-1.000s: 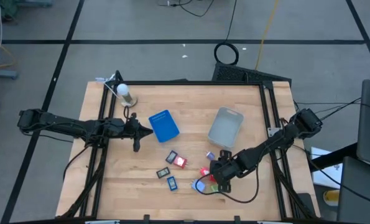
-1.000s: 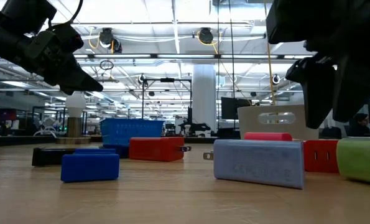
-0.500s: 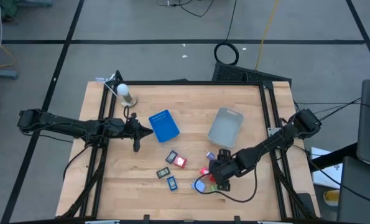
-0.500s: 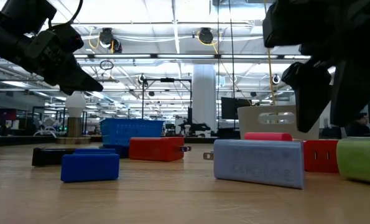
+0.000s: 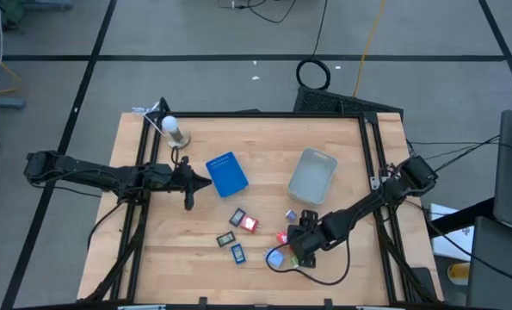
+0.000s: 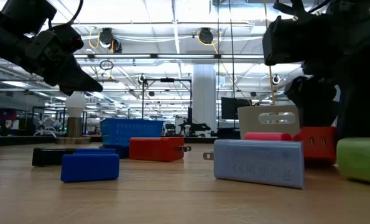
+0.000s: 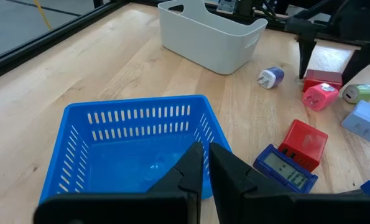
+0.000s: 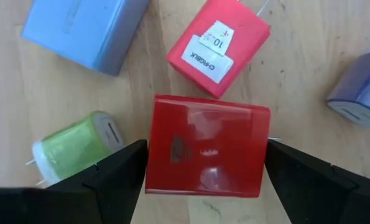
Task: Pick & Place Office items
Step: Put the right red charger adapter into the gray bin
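Right gripper (image 8: 203, 171): fingers spread, set either side of the red block (image 8: 204, 147)
Left gripper (image 7: 204, 163): fingers together, held beside the blue basket (image 7: 97, 152)
Red block: between the right fingers, on the table, beside the green piece (image 8: 76, 144), near the white tub (image 5: 312, 176)

Blue slatted basket (image 5: 227, 173), translucent tub (image 5: 312, 176), wooden table (image 5: 264, 138), white-topped stand (image 5: 172, 129)

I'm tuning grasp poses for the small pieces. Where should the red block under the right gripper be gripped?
Grip the red block across its two opposite flat sides, coming straight down from above. The right gripper is open with a finger on each side; neighbours crowd the other edges.
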You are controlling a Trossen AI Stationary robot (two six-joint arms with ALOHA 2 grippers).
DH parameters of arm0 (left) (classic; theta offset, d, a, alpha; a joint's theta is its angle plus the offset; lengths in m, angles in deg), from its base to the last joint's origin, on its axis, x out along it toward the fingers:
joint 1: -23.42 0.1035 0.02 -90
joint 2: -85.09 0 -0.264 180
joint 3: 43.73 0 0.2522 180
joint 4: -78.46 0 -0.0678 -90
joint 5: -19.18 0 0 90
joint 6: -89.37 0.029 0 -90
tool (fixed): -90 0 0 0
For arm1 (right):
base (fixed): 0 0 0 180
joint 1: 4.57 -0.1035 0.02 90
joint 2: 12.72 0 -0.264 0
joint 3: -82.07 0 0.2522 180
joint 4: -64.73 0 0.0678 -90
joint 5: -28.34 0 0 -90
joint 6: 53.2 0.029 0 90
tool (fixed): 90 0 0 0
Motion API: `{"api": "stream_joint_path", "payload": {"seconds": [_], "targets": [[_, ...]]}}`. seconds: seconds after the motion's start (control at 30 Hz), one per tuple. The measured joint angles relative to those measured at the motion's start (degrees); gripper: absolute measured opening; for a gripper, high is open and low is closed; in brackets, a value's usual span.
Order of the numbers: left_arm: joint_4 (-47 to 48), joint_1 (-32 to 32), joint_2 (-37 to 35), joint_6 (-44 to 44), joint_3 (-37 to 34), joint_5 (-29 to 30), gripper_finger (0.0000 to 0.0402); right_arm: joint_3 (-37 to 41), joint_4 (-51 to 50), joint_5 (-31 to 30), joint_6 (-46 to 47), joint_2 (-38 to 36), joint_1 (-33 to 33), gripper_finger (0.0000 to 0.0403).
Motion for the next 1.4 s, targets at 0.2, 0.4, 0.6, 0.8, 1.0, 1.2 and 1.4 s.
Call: {"api": "stream_joint_path", "payload": {"seconds": [0.2,0.4,0.6,0.8,1.0,1.2,1.4], "targets": [[0.2,0.0,0.0,0.0,0.0,0.0,0.0026,0.0,0.0,-0.1,-0.4,0.2,0.0,0.0313],[0.2,0.0,0.0,0.1,0.0,0.0,0.0026,0.1,-0.1,-0.6,0.4,0.3,0.1,0.0276],[0.4,0.0,0.0,0.1,0.0,0.0,0.0026,0.1,-0.3,-3.4,1.6,0.4,0.1,0.0256],[1.6,0.0,0.0,0.1,0.0,0.0,0.0026,0.5,-1.7,-4.5,1.5,-1.7,-0.5,0.0256],[1.5,0.0,0.0,0.0,0.0,0.0,0.0026,2.0,3.0,-13.6,-7.7,-11.2,-4.2,0.0256],[1.5,0.0,0.0,-0.5,0.0,0.0,0.0026,14.8,24.9,-14.5,-17.3,-27.7,-2.6,0.0256],[1.5,0.0,0.0,-0.9,0.0,0.0,0.0026,32.0,43.1,-12.2,-19.7,-45.6,2.6,0.0256]]}}
